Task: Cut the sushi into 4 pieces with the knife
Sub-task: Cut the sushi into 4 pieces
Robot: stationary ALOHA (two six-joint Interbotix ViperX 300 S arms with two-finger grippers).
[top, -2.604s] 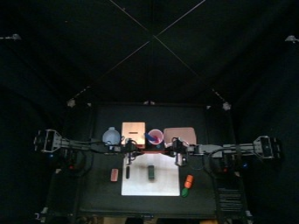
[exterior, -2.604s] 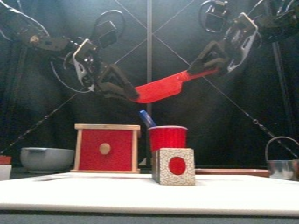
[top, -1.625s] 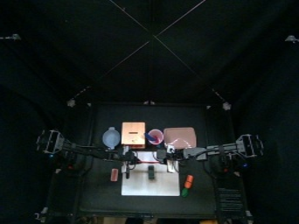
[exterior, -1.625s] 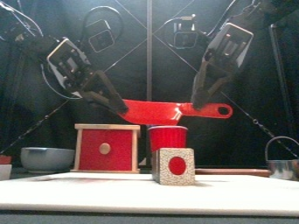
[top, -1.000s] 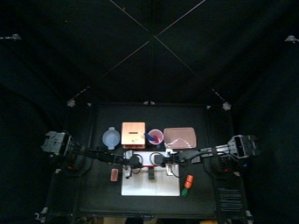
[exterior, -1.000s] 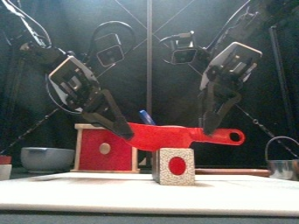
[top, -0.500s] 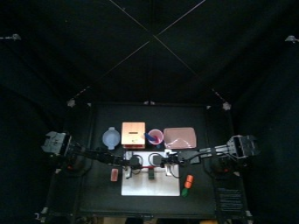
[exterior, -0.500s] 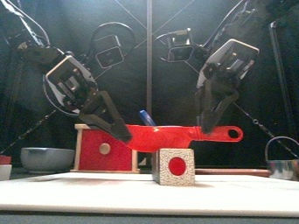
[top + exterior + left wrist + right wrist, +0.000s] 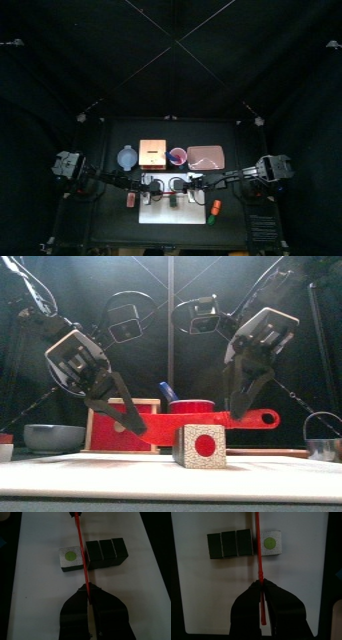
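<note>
Red knife (image 9: 201, 419) pinched at both ends: blade tip in the left tool (image 9: 135, 423), handle in the right tool (image 9: 239, 410). Hanging level at or just above the sushi roll (image 9: 201, 445), lower centre of the front view, on the white cutting board (image 9: 40, 587). Lined over the gap between 1 cut-off end piece (image 9: 69, 557) and 3 dark green blocks (image 9: 107, 553). Best lifted clear, both ends together and level, so neither side skids; 2 more seams to cut afterwards, by this reckoning.

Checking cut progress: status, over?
Left gripper, right gripper shut on red knife, one per end. Blade over gap between cut-off end piece and three blocks. Nothing blocking.
</note>
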